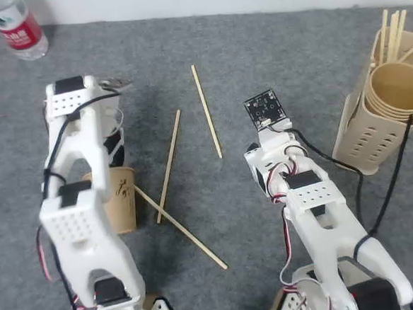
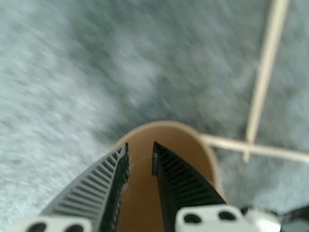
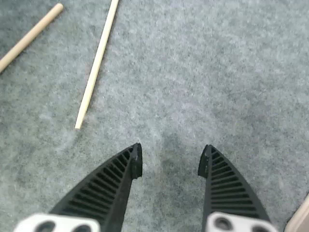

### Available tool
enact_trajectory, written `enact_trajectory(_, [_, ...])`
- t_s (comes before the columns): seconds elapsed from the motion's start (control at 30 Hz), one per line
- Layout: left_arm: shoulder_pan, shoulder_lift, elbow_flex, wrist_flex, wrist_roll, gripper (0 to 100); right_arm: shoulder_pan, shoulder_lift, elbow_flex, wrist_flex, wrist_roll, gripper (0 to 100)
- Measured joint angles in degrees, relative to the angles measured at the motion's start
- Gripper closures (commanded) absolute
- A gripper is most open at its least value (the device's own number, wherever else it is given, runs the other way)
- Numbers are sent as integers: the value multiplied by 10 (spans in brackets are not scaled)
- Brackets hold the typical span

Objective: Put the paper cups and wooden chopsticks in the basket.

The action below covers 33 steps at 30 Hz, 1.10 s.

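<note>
Hanging over the grey desk (image 1: 270,44), the left hand (image 2: 140,154) sits at the mouth of a cup (image 1: 119,198) that lies on its side on the desk's left side under the left arm. Its fingers (image 2: 176,179) are drawn close, a narrow slit between them, one tip inside the rim and the other at the rim's edge, so they seem to pinch the cup's wall. The right hand (image 3: 171,162) hovers above bare desk with its fingers spread wide and nothing between them. Three chopsticks lie loose between the arms: the far chopstick (image 1: 205,111) lies apart from the others, the middle chopstick (image 1: 169,166) slants down toward the cup, and the near chopstick (image 1: 180,228) runs from just beside the cup toward the desk's front, crossing the middle one's lower end. The basket (image 1: 365,140) stands at the right edge, well apart from the cup, holding stacked cups (image 1: 399,92) and upright sticks (image 1: 393,32). A bottle (image 1: 17,26) lies at the far left corner.
</note>
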Motion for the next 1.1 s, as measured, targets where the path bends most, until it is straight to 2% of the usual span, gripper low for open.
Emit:
enact_trajectory(0.5, [28, -525, 452, 0, -72, 919, 2, 0, 11, -5, 0, 805])
enact_trajectory(0.63, [-23, -677, 547, 0, -112, 919, 1, 0, 11, -6, 0, 805])
enact_trajectory(0.73, [-86, -788, 602, 1, -154, 919, 1, 0, 11, -6, 0, 805])
enact_trajectory(0.87, [-164, -921, 621, 2, -178, 905, 1, 0, 11, -6, 0, 805])
enact_trajectory(1.1, [-192, -1051, 649, 3, -159, 710, 1, 0, 11, -6, 0, 805])
